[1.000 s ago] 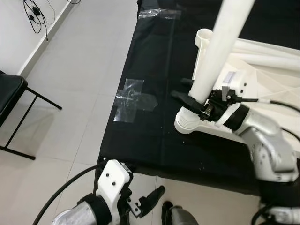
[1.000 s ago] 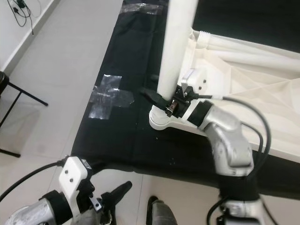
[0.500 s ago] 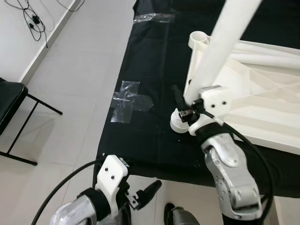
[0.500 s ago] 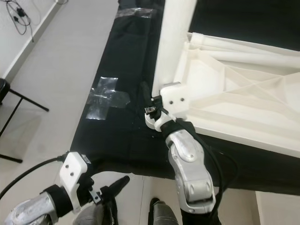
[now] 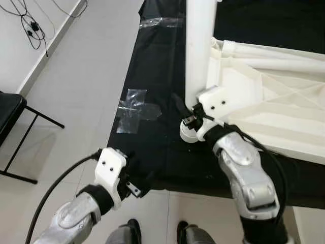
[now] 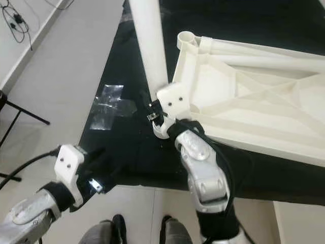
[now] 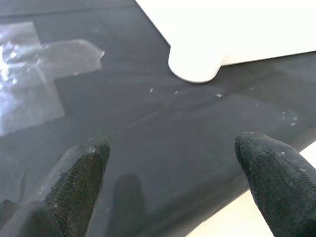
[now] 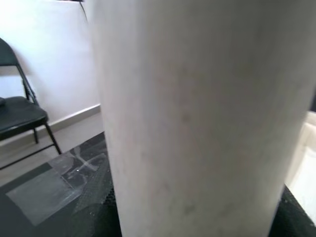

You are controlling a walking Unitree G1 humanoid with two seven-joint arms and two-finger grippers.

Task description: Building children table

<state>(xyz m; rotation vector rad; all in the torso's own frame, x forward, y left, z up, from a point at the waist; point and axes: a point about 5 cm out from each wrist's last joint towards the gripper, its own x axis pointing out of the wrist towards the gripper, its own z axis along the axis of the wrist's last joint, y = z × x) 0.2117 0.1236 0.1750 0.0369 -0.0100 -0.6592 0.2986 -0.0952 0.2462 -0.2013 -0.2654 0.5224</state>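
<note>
You have no readable text, label, brand, number or sign anywhere in these views.
</note>
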